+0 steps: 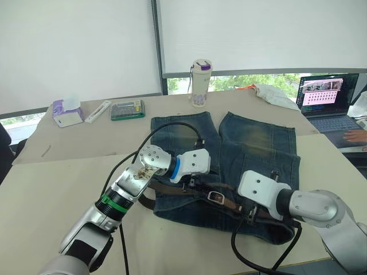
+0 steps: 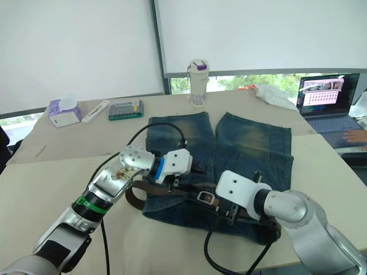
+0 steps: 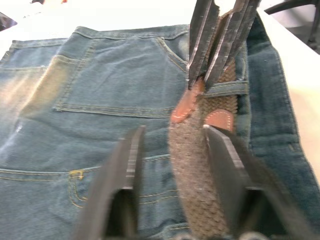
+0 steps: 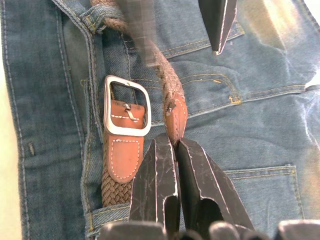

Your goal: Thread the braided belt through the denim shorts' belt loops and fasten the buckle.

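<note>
Dark blue denim shorts [image 1: 252, 154] lay on a beige table [image 1: 69, 183] near white-blinded windows [image 1: 74, 46]. Right claw [image 4: 176, 145] pinched the brown braided belt [image 4: 167, 87] tip beside the silver buckle [image 4: 127, 106]; left claw [image 3: 172, 145] released, straddling the belt.

An office: a beige table [image 1: 51, 189] by blind-covered windows [image 1: 74, 46], with an open laptop [image 1: 327, 94] and green case [image 1: 127, 109]

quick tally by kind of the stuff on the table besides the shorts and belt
bottle: 1
tissue pack: 1
white stick-shaped item: 1
green case: 1
laptop: 1
white cloth: 1
total: 6
</note>
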Motion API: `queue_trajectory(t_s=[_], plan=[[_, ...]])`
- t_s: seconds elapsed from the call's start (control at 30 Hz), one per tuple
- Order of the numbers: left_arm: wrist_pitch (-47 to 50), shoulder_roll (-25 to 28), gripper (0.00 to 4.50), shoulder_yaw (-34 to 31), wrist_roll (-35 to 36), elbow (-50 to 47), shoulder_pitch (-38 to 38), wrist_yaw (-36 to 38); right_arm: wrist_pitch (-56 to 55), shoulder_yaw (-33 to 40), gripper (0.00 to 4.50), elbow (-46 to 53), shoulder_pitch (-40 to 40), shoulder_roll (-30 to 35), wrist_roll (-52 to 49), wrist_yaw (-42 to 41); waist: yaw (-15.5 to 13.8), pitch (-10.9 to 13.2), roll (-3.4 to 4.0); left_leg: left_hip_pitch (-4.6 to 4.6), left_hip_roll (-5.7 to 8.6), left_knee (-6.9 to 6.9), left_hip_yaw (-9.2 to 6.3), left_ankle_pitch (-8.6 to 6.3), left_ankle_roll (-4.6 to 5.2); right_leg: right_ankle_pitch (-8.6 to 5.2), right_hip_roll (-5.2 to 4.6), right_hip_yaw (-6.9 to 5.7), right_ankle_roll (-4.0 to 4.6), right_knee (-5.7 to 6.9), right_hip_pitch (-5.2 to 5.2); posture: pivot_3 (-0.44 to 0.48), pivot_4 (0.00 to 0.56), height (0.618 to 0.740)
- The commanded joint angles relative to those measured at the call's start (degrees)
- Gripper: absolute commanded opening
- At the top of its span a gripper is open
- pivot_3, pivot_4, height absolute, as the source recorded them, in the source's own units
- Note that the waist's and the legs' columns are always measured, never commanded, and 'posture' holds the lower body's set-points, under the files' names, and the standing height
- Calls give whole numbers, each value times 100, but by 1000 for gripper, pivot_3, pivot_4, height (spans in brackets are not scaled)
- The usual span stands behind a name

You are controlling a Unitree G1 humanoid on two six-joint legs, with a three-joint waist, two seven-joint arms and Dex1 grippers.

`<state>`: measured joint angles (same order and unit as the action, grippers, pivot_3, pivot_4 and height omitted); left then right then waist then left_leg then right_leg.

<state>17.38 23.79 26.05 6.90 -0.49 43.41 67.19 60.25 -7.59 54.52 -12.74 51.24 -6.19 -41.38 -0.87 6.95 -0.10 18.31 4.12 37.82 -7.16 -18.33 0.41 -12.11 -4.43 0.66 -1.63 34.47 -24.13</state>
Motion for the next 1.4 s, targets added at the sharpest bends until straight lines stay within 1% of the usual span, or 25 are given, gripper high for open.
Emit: queue_trajectory(t_s=[0.03,0.2,0.3,0.43,0.47,0.57,0.63,0.67,0.7,0.73,0.77,0.87,0.97,1.17,1.4], plan=[[-207,3,2420,24,-175,-150,91,-44,50,174,0,110,-204,28,-127,68,-7,-2,4,0,1,0,0,0,0,0,-1,1,0,3,0,0,150,740],[-230,-43,2420,57,-373,-128,1,-205,96,190,0,123,-281,87,-242,86,-9,-3,5,0,2,1,0,-1,1,0,-2,0,0,10,0,0,150,740],[-216,-100,1632,9,-427,-141,-21,-327,120,196,0,146,-291,124,-300,87,-9,-3,5,0,1,1,0,-1,2,0,-2,1,-1,32,0,0,150,740],[-289,-98,231,-36,-434,-188,-62,-341,141,191,0,136,-292,158,-346,112,-8,-3,6,0,1,2,0,-1,2,0,-2,1,-1,42,-1,0,150,740],[-303,-88,26,-49,-431,-191,-78,-343,149,188,0,133,-289,158,-367,120,-7,-3,6,0,1,2,0,-1,2,0,-2,1,-1,42,-1,0,150,740],[-386,-71,26,-101,-416,-180,-142,-355,200,240,0,113,-277,66,-470,158,-5,-3,6,-1,1,2,0,-1,2,0,-2,1,-1,42,-1,0,150,740],[-297,-61,0,-169,-371,-206,-231,-399,237,292,781,115,-198,-27,-559,193,-4,-4,6,-1,1,2,0,-1,2,0,-2,1,-1,43,-1,0,150,740],[-216,-64,0,-223,-333,-226,-289,-442,262,311,1032,110,-121,-89,-549,280,-2,-4,6,-1,1,2,0,-1,3,0,-2,1,-1,43,-1,0,150,740],[-73,-83,0,-290,-276,-246,-351,-501,302,320,1507,79,-48,-167,-478,444,-2,-4,7,-1,0,2,0,-1,2,0,-2,1,-1,44,-1,0,150,740],[23,-92,0,-341,-248,-252,-408,-559,383,346,1731,36,19,-268,-437,598,-2,-4,7,-2,0,2,0,-2,3,0,-2,2,-1,45,-1,0,150,740],[-22,-70,0,-354,-297,-231,-482,-625,383,316,1827,7,160,-311,-401,693,-3,-5,7,-2,0,2,0,-2,3,0,-2,2,-1,46,-2,0,150,740],[78,-71,0,-390,-346,-271,-669,-824,371,178,1827,29,560,-409,-354,918,-19,-7,8,-1,1,4,-2,-1,2,0,-3,3,-1,48,-3,0,150,740],[202,-93,0,-408,-324,-340,-749,-941,356,64,1827,104,775,-490,-388,1063,-7,-7,9,-3,2,4,0,-2,2,0,-3,7,-1,49,-3,0,150,740],[266,-82,0,-339,-346,-395,-867,-1055,302,-215,1827,9,856,-507,-409,1166,4,-9,12,-6,2,4,2,-2,2,-1,-2,8,-2,49,-2,0,150,740],[286,-94,0,-316,-364,-398,-886,-1129,94,-680,1827,-240,747,-234,-266,1154,4,-9,12,-7,2,4,2,-2,2,-1,-2,7,-2,47,-2,0,150,740]])
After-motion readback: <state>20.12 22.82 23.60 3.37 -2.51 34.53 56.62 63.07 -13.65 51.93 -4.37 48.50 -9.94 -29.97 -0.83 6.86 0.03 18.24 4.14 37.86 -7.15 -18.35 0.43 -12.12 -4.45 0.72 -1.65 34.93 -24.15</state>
